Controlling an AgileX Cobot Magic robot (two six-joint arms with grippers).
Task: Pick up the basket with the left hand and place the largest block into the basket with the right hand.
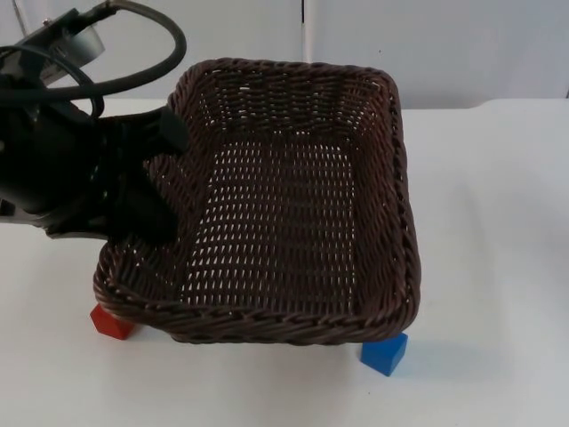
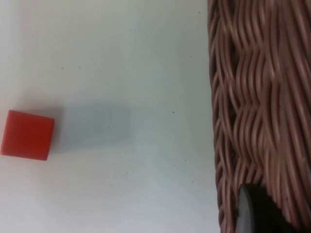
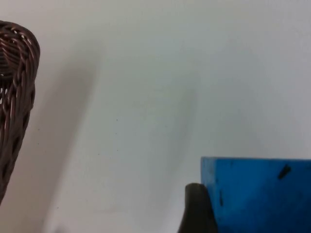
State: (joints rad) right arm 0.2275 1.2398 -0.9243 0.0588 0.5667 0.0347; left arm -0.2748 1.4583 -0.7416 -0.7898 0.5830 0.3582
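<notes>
My left gripper (image 1: 163,173) is shut on the left rim of the dark brown wicker basket (image 1: 382,178) and holds it above the table. In the left wrist view its fingertip (image 2: 252,213) presses on the basket wall (image 2: 257,97). A small red block (image 1: 111,322) and a blue block (image 1: 384,353) lie on the table, peeking out from under the basket's front corners. The red block (image 2: 27,134) is also in the left wrist view. My right gripper (image 3: 257,216) is shut on a large blue block (image 3: 257,189), one fingertip (image 3: 197,211) against its side, with the basket's rim (image 3: 19,73) off to one side.
The white table (image 1: 498,231) stretches bare to the right of the basket and along the front edge. The grey partition wall (image 1: 444,44) closes the back. The basket's inside holds nothing.
</notes>
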